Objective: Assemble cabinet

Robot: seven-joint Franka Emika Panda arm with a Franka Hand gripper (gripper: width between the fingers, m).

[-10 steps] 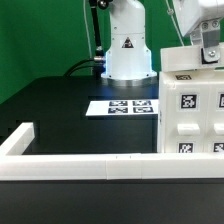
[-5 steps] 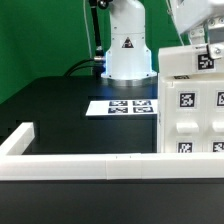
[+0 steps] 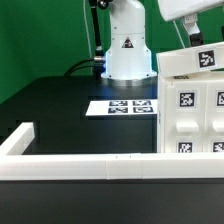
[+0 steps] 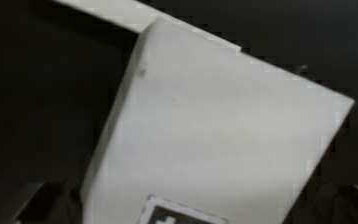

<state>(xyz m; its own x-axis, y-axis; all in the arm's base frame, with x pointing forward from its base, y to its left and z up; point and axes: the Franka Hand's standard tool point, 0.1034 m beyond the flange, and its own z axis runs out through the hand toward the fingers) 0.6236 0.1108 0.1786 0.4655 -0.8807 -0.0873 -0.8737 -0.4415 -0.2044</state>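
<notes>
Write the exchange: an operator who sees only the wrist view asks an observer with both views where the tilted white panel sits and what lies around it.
Operator: Where is this white panel with the tag?
Observer: In the exterior view the white panel lies tilted on top of the cabinet, at the exterior view's right.
Operator: What is next to the cabinet?
Observer: The marker board lies flat on the black table, toward the exterior view's left of the cabinet.
Operator: Anything nearer the camera?
Observer: A long low white rail runs along the table's near edge and turns back at its end on the exterior view's left.
</notes>
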